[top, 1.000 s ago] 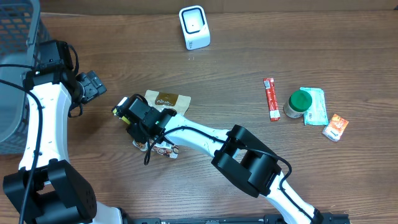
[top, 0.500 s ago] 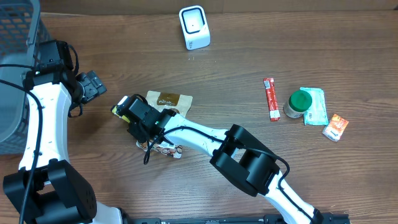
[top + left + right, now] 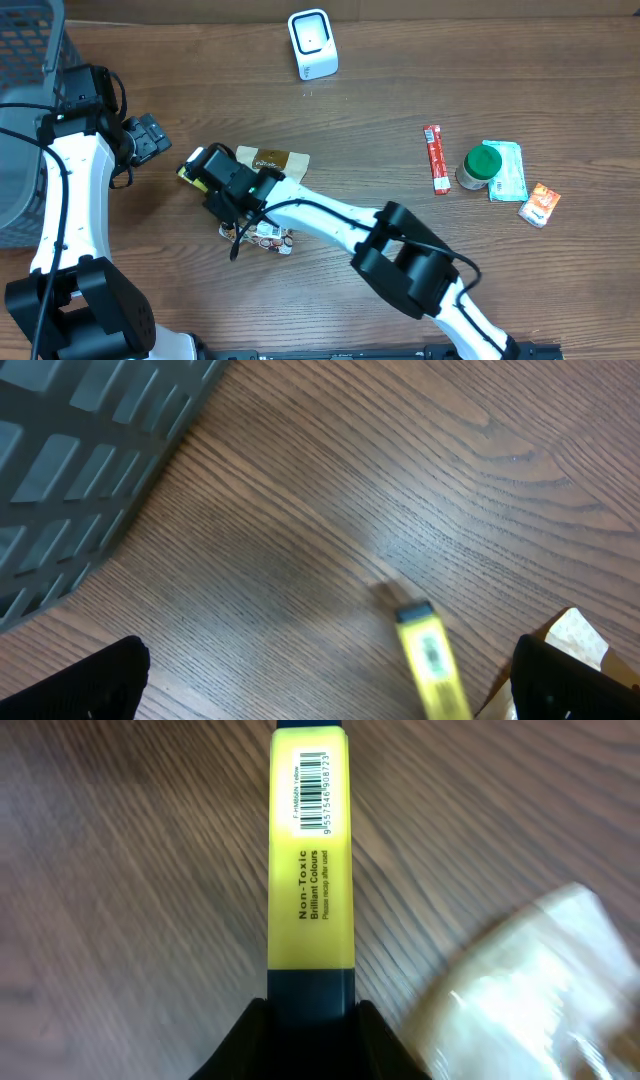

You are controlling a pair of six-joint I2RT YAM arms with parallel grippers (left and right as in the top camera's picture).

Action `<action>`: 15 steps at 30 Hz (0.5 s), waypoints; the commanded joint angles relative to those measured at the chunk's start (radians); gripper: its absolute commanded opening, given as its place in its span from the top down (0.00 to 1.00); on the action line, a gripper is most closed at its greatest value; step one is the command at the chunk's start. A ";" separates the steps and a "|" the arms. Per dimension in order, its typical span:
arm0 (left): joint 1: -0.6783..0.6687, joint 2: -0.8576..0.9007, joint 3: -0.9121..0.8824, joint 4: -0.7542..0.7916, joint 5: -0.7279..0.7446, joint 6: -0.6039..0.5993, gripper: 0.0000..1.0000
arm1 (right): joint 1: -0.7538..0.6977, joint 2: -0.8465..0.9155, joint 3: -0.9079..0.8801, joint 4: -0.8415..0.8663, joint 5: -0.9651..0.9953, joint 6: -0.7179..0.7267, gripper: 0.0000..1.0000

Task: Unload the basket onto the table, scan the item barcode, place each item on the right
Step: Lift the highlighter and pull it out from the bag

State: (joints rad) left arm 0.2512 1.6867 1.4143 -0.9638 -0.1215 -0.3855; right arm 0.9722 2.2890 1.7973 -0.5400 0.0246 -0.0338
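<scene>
Gripping the yellow highlighter (image 3: pixel 311 890) by its dark end, the right fingers (image 3: pixel 245 1055) held it over the surface (image 3: pixel 120 870) beside a brown pouch (image 3: pixel 272 160), barcode (image 3: pixel 313 790) facing up; the left fingers (image 3: pixel 95 680) stood wide apart near the basket (image 3: pixel 80 440).

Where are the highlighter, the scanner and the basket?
highlighter (image 3: pixel 311 870), right wrist view, yellow barrel below the barcode.
scanner (image 3: pixel 312 44), overhead view, white front face.
basket (image 3: pixel 90 420), left wrist view, grey grid wall.
</scene>
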 commanded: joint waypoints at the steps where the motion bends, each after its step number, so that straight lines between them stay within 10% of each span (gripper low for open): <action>1: 0.004 -0.011 0.011 0.003 -0.016 0.004 0.00 | -0.047 -0.132 0.032 -0.053 0.001 -0.001 0.96; 15: 0.004 -0.011 0.011 0.003 -0.016 0.004 0.00 | -0.228 -0.202 0.021 -0.526 -0.032 -0.001 0.96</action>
State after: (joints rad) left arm 0.2512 1.6867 1.4147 -0.9638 -0.1242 -0.3855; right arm 0.7639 2.1098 1.8133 -1.0233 0.0219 -0.0330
